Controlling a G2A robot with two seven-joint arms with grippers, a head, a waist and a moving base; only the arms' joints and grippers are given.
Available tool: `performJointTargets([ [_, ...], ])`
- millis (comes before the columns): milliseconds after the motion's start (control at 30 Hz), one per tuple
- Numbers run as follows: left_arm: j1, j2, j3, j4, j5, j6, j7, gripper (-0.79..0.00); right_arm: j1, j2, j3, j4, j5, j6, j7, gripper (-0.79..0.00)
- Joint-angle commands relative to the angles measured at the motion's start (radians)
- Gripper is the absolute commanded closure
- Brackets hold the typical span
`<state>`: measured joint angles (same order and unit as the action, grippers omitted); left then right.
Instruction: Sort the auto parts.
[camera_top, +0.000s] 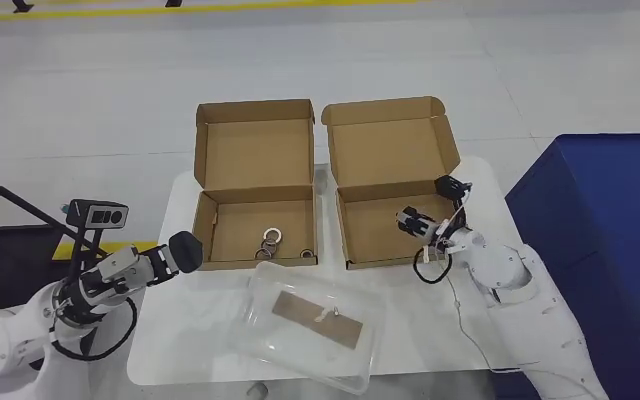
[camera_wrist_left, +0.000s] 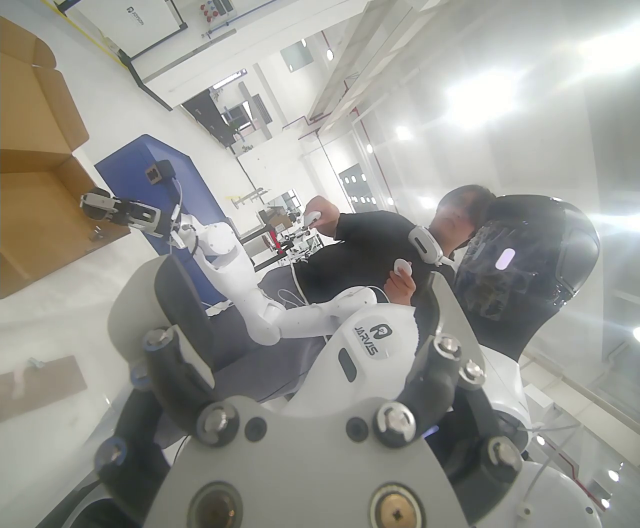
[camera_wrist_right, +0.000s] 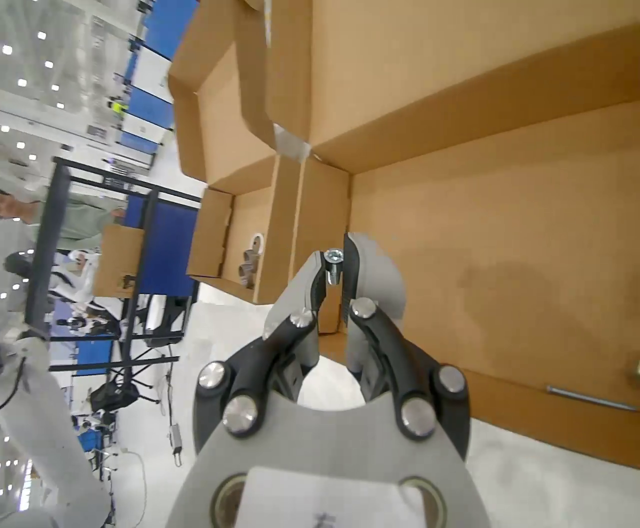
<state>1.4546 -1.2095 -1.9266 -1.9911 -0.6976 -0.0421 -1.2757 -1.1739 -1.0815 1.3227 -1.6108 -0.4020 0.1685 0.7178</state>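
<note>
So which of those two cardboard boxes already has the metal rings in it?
The box farther from the right gripper: metal rings lie on its floor.

Found left gripper (camera_wrist_left: 305, 285) in the foreground with fingers (camera_wrist_left: 175, 325) spread wide apart. Noted right gripper (camera_wrist_left: 97, 204) farther off, poised just above the floor of an open cardboard box (camera_wrist_left: 35, 240). Recorded a flat brown cardboard sheet (camera_wrist_left: 50, 382) nearer by, with a small metal part (camera_wrist_left: 33, 362) at its edge. Logged a blue cabinet (camera_wrist_left: 145, 155) behind the right arm.
</note>
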Motion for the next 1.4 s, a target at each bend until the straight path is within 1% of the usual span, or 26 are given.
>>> performJointTargets([
  [0,0.000,0.000,0.000,0.000,0.000,0.000,0.000,-0.785,0.049,-0.003,-0.036,0.047,-0.047,0.068,0.044,0.000],
  [33,0.000,0.000,0.000,0.000,0.000,0.000,0.000,-0.785,0.064,-0.005,-0.050,0.061,-0.067,0.090,0.058,0.000],
  [67,0.000,0.000,0.000,0.000,0.000,0.000,0.000,-0.785,0.077,-0.006,-0.061,0.072,-0.075,0.108,0.073,-0.237],
  [133,0.000,0.000,0.000,0.000,0.000,0.000,0.000,-0.785,0.095,-0.009,-0.074,0.080,-0.080,0.127,0.079,-0.785],
  [233,0.000,0.000,0.000,0.000,0.000,0.000,0.000,-0.785,0.097,-0.012,-0.074,0.051,-0.065,0.135,0.061,-0.785],
  [267,0.000,0.000,0.000,0.000,0.000,0.000,0.000,-0.785,0.089,-0.013,-0.064,0.028,-0.045,0.125,0.041,-0.736],
  [300,0.000,0.000,0.000,0.000,0.000,0.000,0.000,-0.785,0.075,-0.013,-0.048,0.005,-0.024,0.112,0.011,-0.379],
  [333,0.000,0.000,0.000,0.000,0.000,0.000,0.000,-0.785,0.054,-0.013,-0.029,-0.021,0.009,0.100,-0.020,-0.339],
  [367,0.000,0.000,0.000,0.000,0.000,0.000,0.000,-0.785,0.027,-0.014,-0.002,-0.059,0.055,0.083,-0.059,-0.049],
  [400,0.000,0.000,0.000,0.000,0.000,0.000,0.000,-0.785,-0.005,-0.016,0.030,-0.103,0.114,0.038,-0.127,0.000],
  [433,0.000,0.000,0.000,0.000,0.000,0.000,0.000,-0.785,-0.048,-0.015,0.059,-0.133,0.144,0.011,-0.178,0.000],
  [500,0.000,0.000,0.000,0.000,0.000,0.000,0.000,-0.785,-0.132,-0.011,0.107,-0.214,0.153,-0.023,-0.232,0.000],
  [533,0.000,0.000,0.000,0.000,0.000,0.000,0.000,-0.785,-0.173,-0.013,0.137,-0.249,0.201,-0.051,-0.284,0.000],
  [600,0.000,0.000,0.000,0.000,0.000,0.000,0.000,-0.785,-0.258,-0.007,0.181,-0.287,0.171,-0.052,-0.306,0.000],
  [667,0.000,0.000,0.000,0.000,0.000,0.000,0.000,-0.785,-0.312,-0.006,0.223,-0.313,0.190,-0.052,-0.327,0.000],
  [733,0.000,0.000,0.000,0.000,0.000,0.000,0.000,-0.785,-0.343,-0.003,0.252,-0.307,0.176,-0.049,-0.330,0.000],
  [833,0.000,0.000,0.000,0.000,0.000,0.000,0.000,-0.785,-0.357,-0.004,0.273,-0.315,0.186,-0.068,-0.353,0.000],
  [967,0.000,0.000,0.000,0.000,0.000,0.000,0.000,-0.785,-0.354,-0.008,0.274,-0.308,0.220,-0.087,-0.367,0.000],
  [1000,0.000,0.000,0.000,0.000,0.000,0.000,0.000,-0.785,-0.348,-0.008,0.275,-0.310,0.209,-0.097,-0.371,0.000],
  [1033,0.000,0.000,0.000,0.000,0.000,0.000,0.000,-0.785,-0.343,-0.010,0.273,-0.320,0.232,-0.122,-0.383,0.000],
  [1067,0.000,0.000,0.000,0.000,0.000,0.000,0.000,-0.785,-0.342,-0.015,0.261,-0.336,0.315,-0.164,-0.386,0.000],
  [1167,0.000,0.000,0.000,0.000,0.000,0.000,0.000,-0.785,-0.347,-0.029,0.212,-0.379,0.590,-0.345,-0.349,0.000],
  [1200,0.000,0.000,0.000,0.000,0.000,0.000,0.000,-0.785,-0.348,-0.031,0.203,-0.381,0.653,-0.402,-0.327,0.000],
  [1233,0.000,0.000,0.000,0.000,0.000,0.000,0.000,-0.785,-0.351,-0.032,0.201,-0.384,0.680,-0.448,-0.307,0.000],
  [1300,0.000,0.000,0.000,0.000,0.000,0.000,0.000,-0.785,-0.371,-0.033,0.208,-0.400,0.676,-0.517,-0.302,0.000],
  [1367,0.000,0.000,0.000,0.000,0.000,0.000,0.000,-0.785,-0.412,-0.034,0.236,-0.416,0.607,-0.557,-0.360,0.000],
])
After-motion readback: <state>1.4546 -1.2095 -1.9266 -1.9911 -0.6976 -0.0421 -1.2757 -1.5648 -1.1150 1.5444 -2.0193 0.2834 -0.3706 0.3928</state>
